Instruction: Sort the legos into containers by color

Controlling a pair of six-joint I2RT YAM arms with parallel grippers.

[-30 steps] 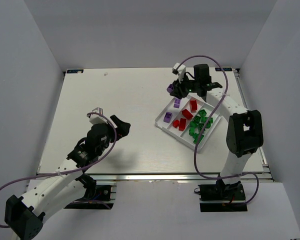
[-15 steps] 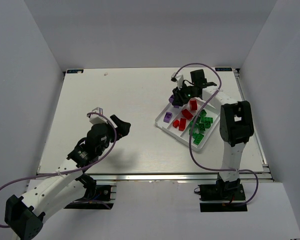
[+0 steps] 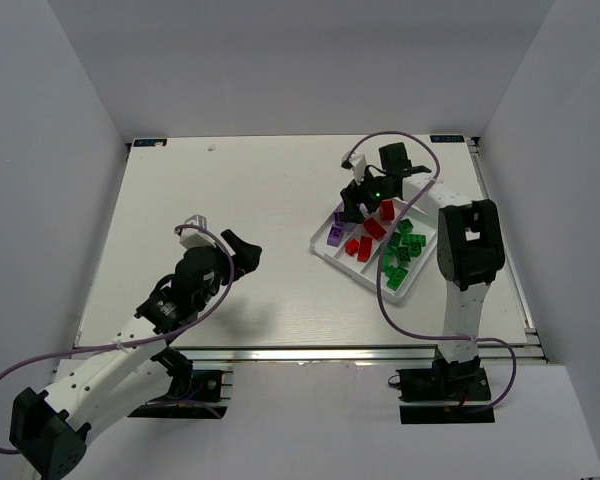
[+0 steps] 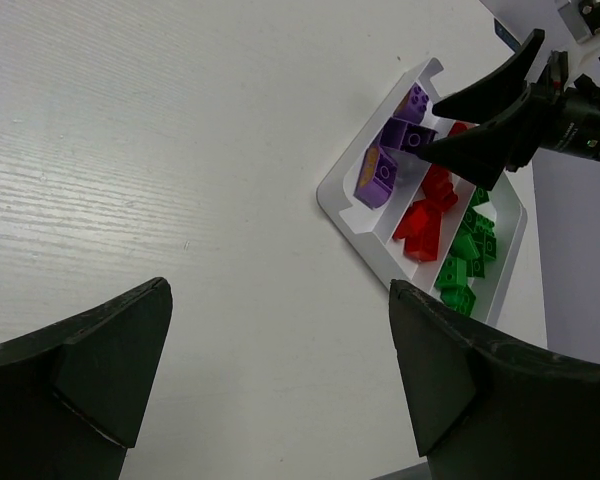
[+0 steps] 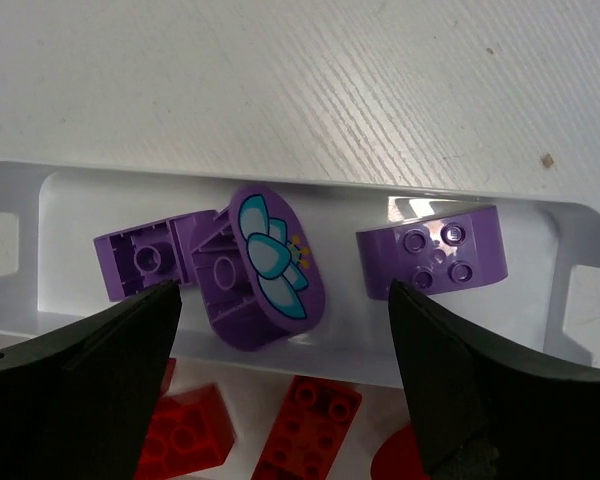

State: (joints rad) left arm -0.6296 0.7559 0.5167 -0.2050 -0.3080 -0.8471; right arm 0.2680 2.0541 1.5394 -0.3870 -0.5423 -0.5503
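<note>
The white tray [image 3: 323,251] lies right of the table's middle, its three containers side by side. Purple legos [image 3: 336,236] fill the left one, red legos [image 3: 363,246] the middle, green legos [image 3: 401,254] the right. My right gripper [image 3: 362,205] hangs open just over the far end of the purple compartment. In the right wrist view a flower-printed purple brick [image 5: 267,266] lies loose between its fingers [image 5: 480,390], beside a round-ended purple brick [image 5: 435,259] and another [image 5: 145,266]. My left gripper [image 4: 280,310] is open over bare table, well left of the tray [image 4: 338,203].
Red bricks [image 5: 306,442] lie in the compartment just below the purple one. The table's back and right edges run close behind the tray. White enclosure walls stand round the table. A purple cable loops over the right arm [image 3: 468,250].
My right gripper came down from behind the tray to the purple compartment and opened. The purple brick it carried now lies loose in that compartment. The left arm has not moved.
</note>
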